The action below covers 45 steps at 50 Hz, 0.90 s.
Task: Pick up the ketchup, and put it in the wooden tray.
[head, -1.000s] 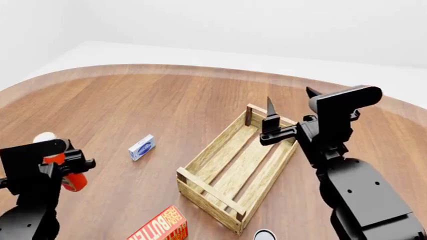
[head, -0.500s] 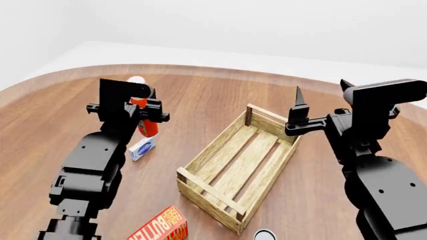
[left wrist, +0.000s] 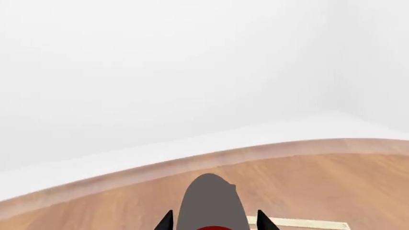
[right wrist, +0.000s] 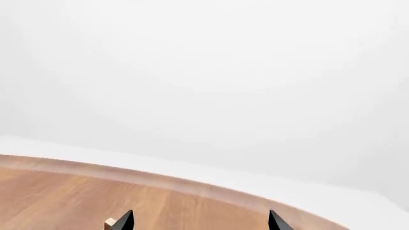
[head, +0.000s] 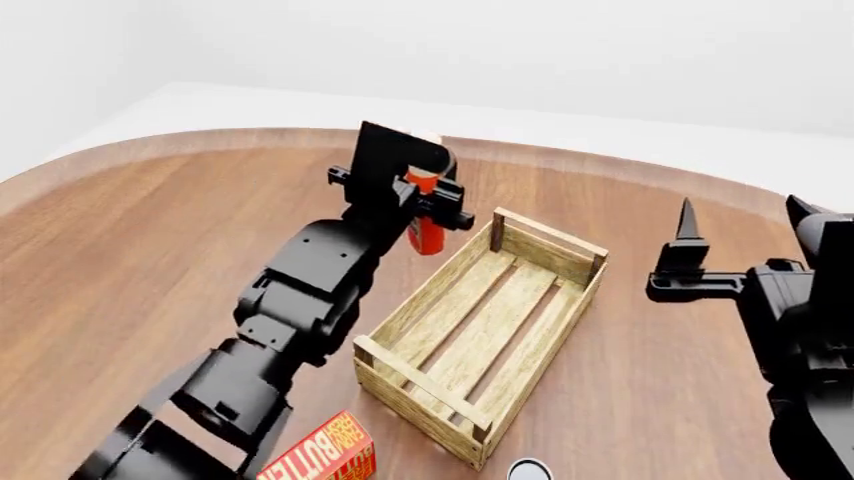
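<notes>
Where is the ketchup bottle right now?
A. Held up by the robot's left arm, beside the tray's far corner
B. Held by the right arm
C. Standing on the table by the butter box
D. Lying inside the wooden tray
A: the left end effector grips the ketchup in the air, just outside the wooden tray.

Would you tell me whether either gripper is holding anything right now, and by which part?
The left gripper holds the tall orange-red ketchup bottle with a white cap around its upper body, below the cap. The right gripper is open and empty.
</notes>
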Available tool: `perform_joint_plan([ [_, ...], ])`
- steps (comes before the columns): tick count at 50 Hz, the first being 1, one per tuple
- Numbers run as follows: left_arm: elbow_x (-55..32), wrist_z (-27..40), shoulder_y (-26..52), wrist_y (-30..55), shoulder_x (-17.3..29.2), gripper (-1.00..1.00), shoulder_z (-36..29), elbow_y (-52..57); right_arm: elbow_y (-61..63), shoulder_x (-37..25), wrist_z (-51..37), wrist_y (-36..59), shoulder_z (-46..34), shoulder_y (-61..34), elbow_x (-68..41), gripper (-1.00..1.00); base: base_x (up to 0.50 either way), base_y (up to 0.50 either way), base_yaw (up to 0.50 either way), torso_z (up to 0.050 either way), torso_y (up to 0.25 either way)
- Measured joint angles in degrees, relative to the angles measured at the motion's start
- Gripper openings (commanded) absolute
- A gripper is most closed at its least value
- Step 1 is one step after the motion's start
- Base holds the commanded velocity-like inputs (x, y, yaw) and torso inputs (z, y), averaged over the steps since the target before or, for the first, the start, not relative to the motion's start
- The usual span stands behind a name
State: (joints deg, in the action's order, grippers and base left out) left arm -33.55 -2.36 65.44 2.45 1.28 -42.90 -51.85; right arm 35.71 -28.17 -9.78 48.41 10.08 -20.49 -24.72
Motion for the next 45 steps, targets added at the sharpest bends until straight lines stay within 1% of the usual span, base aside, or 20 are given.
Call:
perform_joint_plan([
  [11, -21.5, 4.9, 4.7, -8.1, -0.9, -1.0, -25.1, -2.1, 6.8, -0.7, -1.5, 3.1, 9.0, 7.4, -2.5, 1.0, 0.0, 0.0, 0.0, 0.0, 0.0],
  [15, -27.1, 6.4, 6.0, -10.3, -1.0, -1.0, -31.8, -1.8, 7.9, -0.7, -1.5, 3.3, 11.8, 9.5, -3.0, 1.0, 0.0, 0.0, 0.0, 0.0, -0.058],
  [19, -31.0, 7.7, 6.8, -11.8, -1.1, -1.0, -36.6, -1.1, 8.2, -0.9, -1.4, 3.1, 13.7, 11.0, -3.2, 1.0, 0.0, 0.0, 0.0, 0.0, -0.097],
  [24, -33.7, 9.2, 7.3, -13.3, -1.2, -1.0, -40.6, 0.0, 7.5, -1.2, -1.1, 2.4, 15.3, 12.0, -3.1, 1.0, 0.0, 0.0, 0.0, 0.0, -0.106],
  [29, -35.1, 10.4, 7.7, -14.2, -1.2, -1.0, -42.9, 1.1, 5.7, -1.5, -0.5, 0.8, 16.2, 12.6, -2.5, 1.0, 0.0, 0.0, 0.0, 0.0, -0.107],
  [45, -36.6, 13.5, 8.6, -15.3, -1.2, -1.0, -45.8, 3.5, -3.1, -2.5, 2.1, -5.9, 16.9, 12.6, 0.2, 1.0, 0.0, 0.0, 0.0, 0.0, -0.119],
])
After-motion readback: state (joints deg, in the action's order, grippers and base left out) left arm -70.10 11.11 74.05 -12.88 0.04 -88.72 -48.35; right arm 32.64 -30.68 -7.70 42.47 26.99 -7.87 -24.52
